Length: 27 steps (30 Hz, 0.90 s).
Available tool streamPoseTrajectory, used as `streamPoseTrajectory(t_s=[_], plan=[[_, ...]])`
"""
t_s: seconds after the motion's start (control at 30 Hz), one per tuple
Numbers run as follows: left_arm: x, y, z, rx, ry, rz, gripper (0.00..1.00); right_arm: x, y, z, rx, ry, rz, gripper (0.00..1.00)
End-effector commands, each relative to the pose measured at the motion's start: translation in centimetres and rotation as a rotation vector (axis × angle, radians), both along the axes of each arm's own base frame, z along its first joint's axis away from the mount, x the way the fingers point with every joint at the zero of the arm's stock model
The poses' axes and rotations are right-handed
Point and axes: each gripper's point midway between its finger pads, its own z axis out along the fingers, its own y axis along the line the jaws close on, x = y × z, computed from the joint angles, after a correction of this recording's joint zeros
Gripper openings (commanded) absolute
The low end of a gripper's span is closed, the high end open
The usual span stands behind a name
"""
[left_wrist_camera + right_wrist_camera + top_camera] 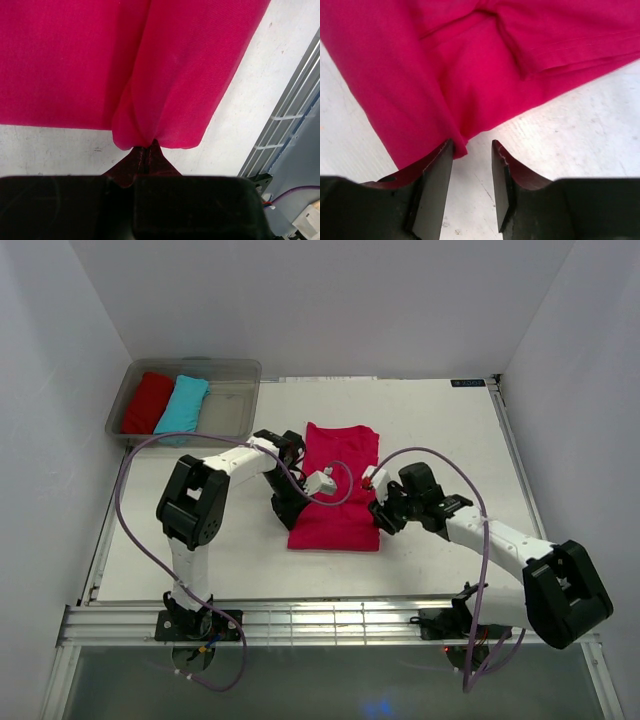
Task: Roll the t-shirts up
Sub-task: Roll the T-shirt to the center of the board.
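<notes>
A bright magenta-pink t-shirt lies folded into a long strip in the middle of the white table. My left gripper sits at the strip's near left edge. In the left wrist view it is shut on a pinched fold of the pink cloth. My right gripper is at the strip's near right edge. In the right wrist view it stands open; a corner of the shirt rests against its left finger, with bare table between the jaws.
A clear plastic bin stands at the table's far left corner, holding a rolled dark red t-shirt and a rolled turquoise t-shirt. White walls enclose the table on three sides. A metal rail runs along the near edge.
</notes>
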Motion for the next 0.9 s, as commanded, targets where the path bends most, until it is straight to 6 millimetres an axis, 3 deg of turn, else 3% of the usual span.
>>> streamPoseTrajectory(t_s=[0.0, 0.1, 0.27, 0.33, 0.37, 0.4, 0.43, 0.63, 0.77, 0.87], plan=[[1.4, -0.9, 0.9, -0.017, -0.034, 0.041, 0.00, 2.8, 1.0, 6.1, 0.143, -0.111, -0.132, 0.45], [1.6, -1.1, 1.2, -0.022, -0.043, 0.051, 0.00, 1.4, 2.1, 8.0, 0.252, -0.082, -0.128, 0.42], [1.7, -0.9, 1.1, -0.006, -0.044, 0.068, 0.01, -2.4, 4.7, 7.0, 0.340, -0.052, 0.010, 0.21], [1.7, -0.9, 0.9, 0.000, -0.039, 0.073, 0.02, -3.6, 6.1, 7.1, 0.438, 0.011, 0.018, 0.17], [1.7, -0.9, 0.9, -0.001, -0.040, 0.076, 0.02, -4.6, 6.5, 6.1, 0.461, 0.048, 0.032, 0.15], [1.8, -1.0, 0.9, 0.000, -0.041, 0.076, 0.02, -4.4, 7.5, 7.2, 0.521, 0.026, 0.037, 0.14], [1.8, -1.0, 0.9, 0.002, -0.044, 0.077, 0.02, -5.1, 8.3, 7.0, 0.526, 0.029, 0.060, 0.14], [2.4, -0.9, 1.0, 0.013, -0.061, 0.095, 0.06, -3.9, 9.5, 4.2, 0.486, 0.092, -0.021, 0.09], [2.8, -0.9, 1.3, 0.021, -0.080, 0.109, 0.19, -3.2, 9.4, 1.9, 0.438, 0.150, -0.091, 0.08], [3.5, -1.1, 2.6, 0.008, -0.123, 0.126, 0.26, -2.6, 9.0, 1.5, 0.430, 0.151, -0.149, 0.08]])
